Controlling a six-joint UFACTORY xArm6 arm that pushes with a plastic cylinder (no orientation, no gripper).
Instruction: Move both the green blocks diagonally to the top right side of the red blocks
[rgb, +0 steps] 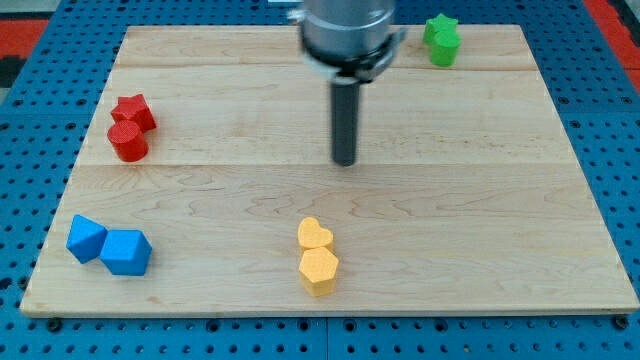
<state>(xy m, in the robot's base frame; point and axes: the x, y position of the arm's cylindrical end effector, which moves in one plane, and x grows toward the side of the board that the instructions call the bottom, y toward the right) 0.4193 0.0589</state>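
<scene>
Two green blocks sit touching at the view's top right: a green star (439, 28) and a green round block (445, 48) just below it. Two red blocks sit touching at the view's left: a red star (134, 110) and a red cylinder (128, 142) below it. My tip (344, 161) rests on the board near the middle, well left of and below the green blocks and far right of the red blocks. It touches no block.
Two blue blocks, a cube (86, 239) and a triangle, lie at the bottom left. A yellow heart (315, 235) and a yellow hexagon (319, 270) lie at the bottom centre. The wooden board (500, 200) lies on a blue pegboard.
</scene>
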